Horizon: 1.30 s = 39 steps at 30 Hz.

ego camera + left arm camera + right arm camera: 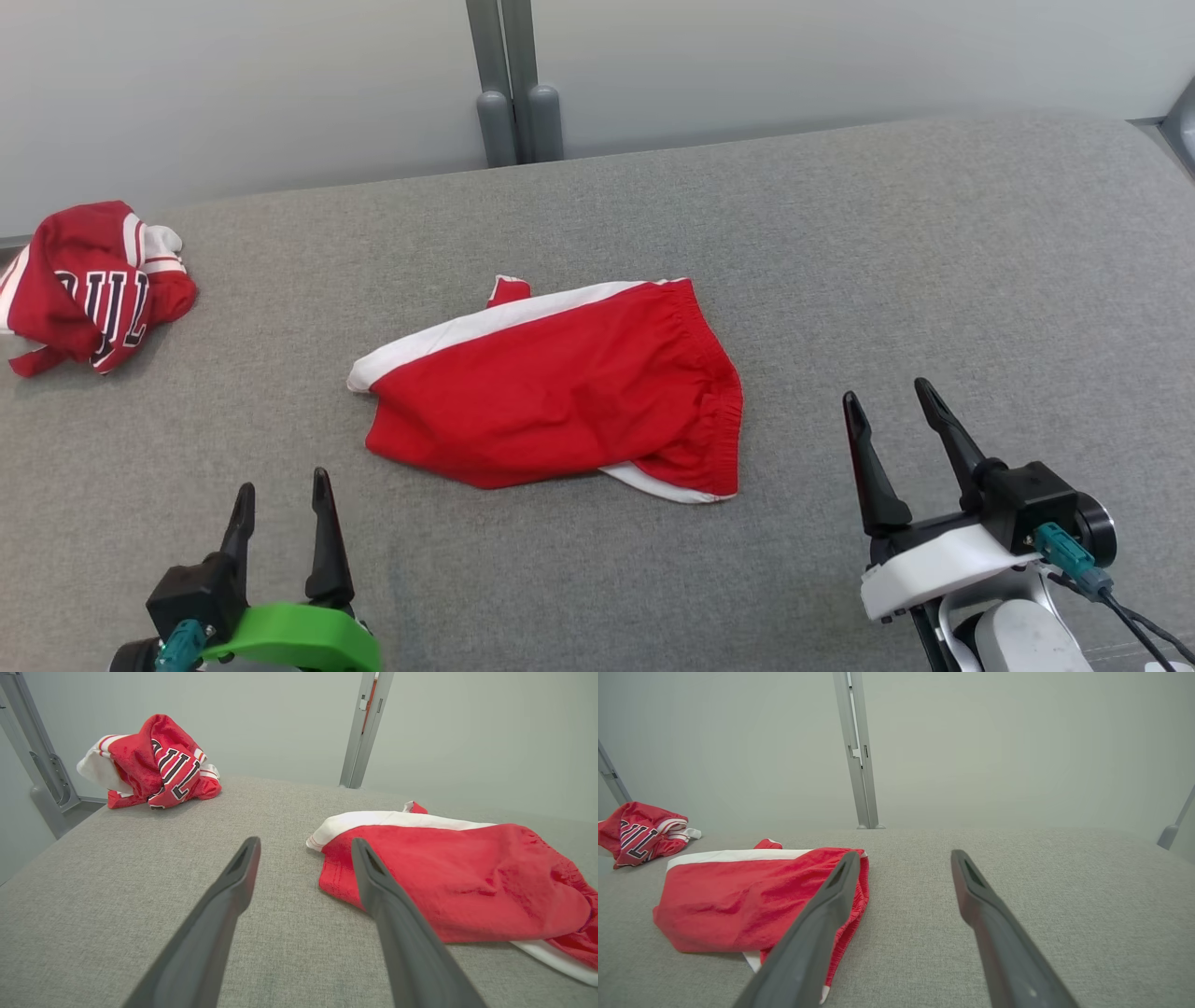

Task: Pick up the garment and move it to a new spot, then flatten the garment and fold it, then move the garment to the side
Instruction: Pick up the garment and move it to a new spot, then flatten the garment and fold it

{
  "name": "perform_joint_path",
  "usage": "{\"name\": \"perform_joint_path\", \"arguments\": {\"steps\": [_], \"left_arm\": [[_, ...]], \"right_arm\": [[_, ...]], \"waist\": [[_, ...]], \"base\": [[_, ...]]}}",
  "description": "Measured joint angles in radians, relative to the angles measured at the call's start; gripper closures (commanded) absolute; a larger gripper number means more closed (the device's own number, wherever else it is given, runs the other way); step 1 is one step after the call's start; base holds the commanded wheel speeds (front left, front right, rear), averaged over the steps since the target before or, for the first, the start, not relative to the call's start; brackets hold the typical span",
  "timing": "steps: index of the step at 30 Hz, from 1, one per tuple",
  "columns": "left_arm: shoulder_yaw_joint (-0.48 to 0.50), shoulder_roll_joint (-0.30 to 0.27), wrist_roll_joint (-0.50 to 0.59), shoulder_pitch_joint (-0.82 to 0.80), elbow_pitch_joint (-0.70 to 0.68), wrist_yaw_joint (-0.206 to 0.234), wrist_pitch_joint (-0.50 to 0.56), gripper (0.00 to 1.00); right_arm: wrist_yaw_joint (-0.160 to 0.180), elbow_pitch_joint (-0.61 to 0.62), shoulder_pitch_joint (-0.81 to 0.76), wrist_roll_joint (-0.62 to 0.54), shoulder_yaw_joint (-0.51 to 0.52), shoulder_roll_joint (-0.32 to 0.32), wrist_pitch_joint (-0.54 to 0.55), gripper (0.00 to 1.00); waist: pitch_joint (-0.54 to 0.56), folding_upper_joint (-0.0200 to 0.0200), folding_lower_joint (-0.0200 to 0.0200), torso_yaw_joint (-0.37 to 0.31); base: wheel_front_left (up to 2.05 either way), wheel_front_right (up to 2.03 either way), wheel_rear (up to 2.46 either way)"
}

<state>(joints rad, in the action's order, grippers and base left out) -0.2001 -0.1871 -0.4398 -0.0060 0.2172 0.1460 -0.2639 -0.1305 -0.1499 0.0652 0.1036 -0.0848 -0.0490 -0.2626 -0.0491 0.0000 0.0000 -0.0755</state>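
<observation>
Red shorts beside our left gripper, its fingers spread wide.
We see the shorts lying on the grey table, one finger overlapping their hem; a crumpled red jersey sits well apart, far left.

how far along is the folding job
Done: nothing clearly; the red shorts with white side stripes lie rumpled mid grey fabric surface, not neatly folded. In hand: nothing; left fingers and right fingers are open, off the cloth. Left, seemingly: pick up, move, flatten, fold, set aside.
</observation>
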Motion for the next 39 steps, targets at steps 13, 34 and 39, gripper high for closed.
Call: {"name": "perform_joint_path", "arguments": {"steps": [13,34,39], "left_arm": [[0.06,0.058,0.066,0.006,0.047,-0.06,0.0,0.0],[0.101,0.101,0.134,-0.038,0.062,-0.11,0.0,0.0],[0.093,0.114,0.142,-0.059,0.057,-0.12,0.0,0.0]], "right_arm": [[0.0,-0.015,0.001,0.0,-0.002,0.0,0.0,0.0],[0.0,-0.112,0.126,-0.052,-0.026,0.0,0.0,0.0],[0.0,-0.259,0.28,-0.047,-0.046,-0.001,0.061,0.0]], "waist": [[-0.006,0.0,0.0,0.007],[-0.066,0.0,0.0,0.035],[-0.092,0.0,0.0,0.069]], "base": [[0.0,0.0,0.0],[0.0,0.0,0.0],[0.0,0.0,0.0]]}}
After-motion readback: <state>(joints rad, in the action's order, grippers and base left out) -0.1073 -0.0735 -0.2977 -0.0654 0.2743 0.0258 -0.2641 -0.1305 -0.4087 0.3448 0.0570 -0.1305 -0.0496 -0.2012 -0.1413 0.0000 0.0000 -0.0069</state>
